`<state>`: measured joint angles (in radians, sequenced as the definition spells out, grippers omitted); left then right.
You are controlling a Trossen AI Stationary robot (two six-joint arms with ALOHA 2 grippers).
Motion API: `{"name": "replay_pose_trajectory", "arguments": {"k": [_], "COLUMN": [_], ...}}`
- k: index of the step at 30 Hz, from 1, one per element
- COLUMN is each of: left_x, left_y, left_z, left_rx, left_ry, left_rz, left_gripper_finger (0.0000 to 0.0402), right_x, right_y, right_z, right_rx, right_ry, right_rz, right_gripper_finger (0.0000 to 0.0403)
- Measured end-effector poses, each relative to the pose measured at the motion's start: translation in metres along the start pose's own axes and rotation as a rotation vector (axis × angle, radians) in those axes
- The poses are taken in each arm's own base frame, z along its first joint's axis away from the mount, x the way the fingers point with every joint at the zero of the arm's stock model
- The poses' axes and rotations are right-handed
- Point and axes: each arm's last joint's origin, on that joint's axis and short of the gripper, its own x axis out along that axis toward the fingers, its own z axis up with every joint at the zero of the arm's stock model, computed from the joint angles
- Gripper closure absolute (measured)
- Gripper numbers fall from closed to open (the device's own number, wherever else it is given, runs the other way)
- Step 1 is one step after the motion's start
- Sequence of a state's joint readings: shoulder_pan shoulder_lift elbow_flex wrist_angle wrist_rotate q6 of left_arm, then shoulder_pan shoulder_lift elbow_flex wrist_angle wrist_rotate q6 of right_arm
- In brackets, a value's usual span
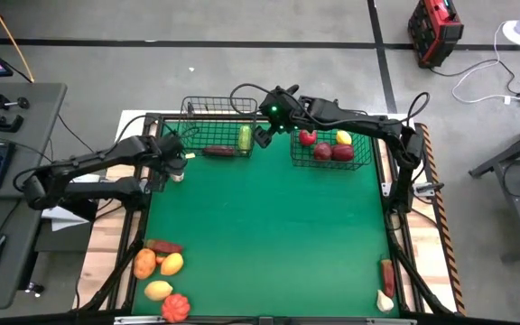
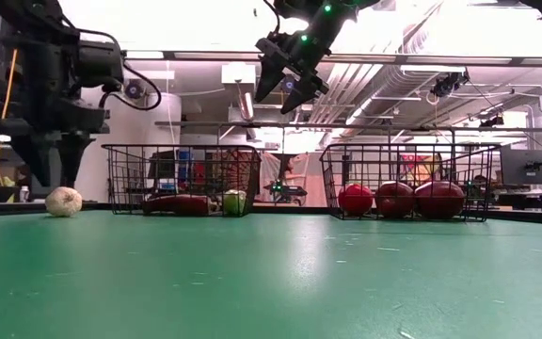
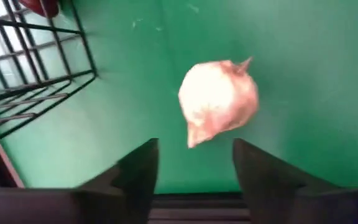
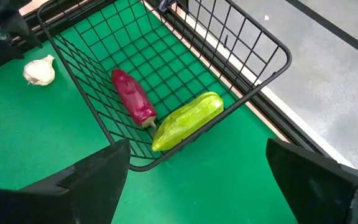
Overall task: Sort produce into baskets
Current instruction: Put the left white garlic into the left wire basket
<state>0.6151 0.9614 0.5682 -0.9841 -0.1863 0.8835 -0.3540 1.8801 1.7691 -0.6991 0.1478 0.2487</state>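
Observation:
A white garlic bulb [image 3: 219, 102] lies on the green table top near its far left, beside the left basket [image 1: 208, 116]. My left gripper [image 3: 194, 168] hangs just above the bulb, pointing down and open; the bulb shows beyond its fingertips, untouched. In the low view the bulb [image 2: 63, 201] rests on the table under that gripper [image 2: 55, 160]. The left basket holds a green piece [image 4: 188, 118] and a dark red one [image 4: 132, 96]. The right basket [image 1: 361, 165] holds red, yellow and maroon pieces. My right gripper [image 1: 264, 126] hovers open, high over the gap between the baskets.
Several orange, yellow and red produce pieces [image 1: 162, 271] lie at the table's near left corner. A red piece and a white one [image 1: 385, 284] lie at the near right. The middle of the green table top [image 1: 269, 235] is bare.

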Motion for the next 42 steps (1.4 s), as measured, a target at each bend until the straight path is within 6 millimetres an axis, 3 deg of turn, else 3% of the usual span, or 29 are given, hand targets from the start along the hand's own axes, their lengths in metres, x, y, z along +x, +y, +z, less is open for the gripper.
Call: {"name": "replay_pose_trajectory", "arguments": {"k": [7,21,42], "left_x": [0.006,0.017,0.003], "left_y": [0.002,0.009,-0.032], "left_z": [0.003,0.013,0.059], "left_rx": [0.06,-0.018,-0.039], "left_ry": [0.028,0.023,-0.198], "left_rz": [-0.017,-0.021,-0.071], "left_gripper_finger": [0.0385,0.0401,0.0401], "right_x": [0.0,0.0,-0.006], "right_y": [-0.002,-0.002,-0.004], "right_z": [0.001,0.0,-0.005], "right_rx": [0.008,0.007,-0.055], "right_ry": [-0.001,0.0,0.063], "right_rz": [-0.003,-0.002,-0.016], "right_gripper_finger": [0.0034,0.0034,0.0034]}}
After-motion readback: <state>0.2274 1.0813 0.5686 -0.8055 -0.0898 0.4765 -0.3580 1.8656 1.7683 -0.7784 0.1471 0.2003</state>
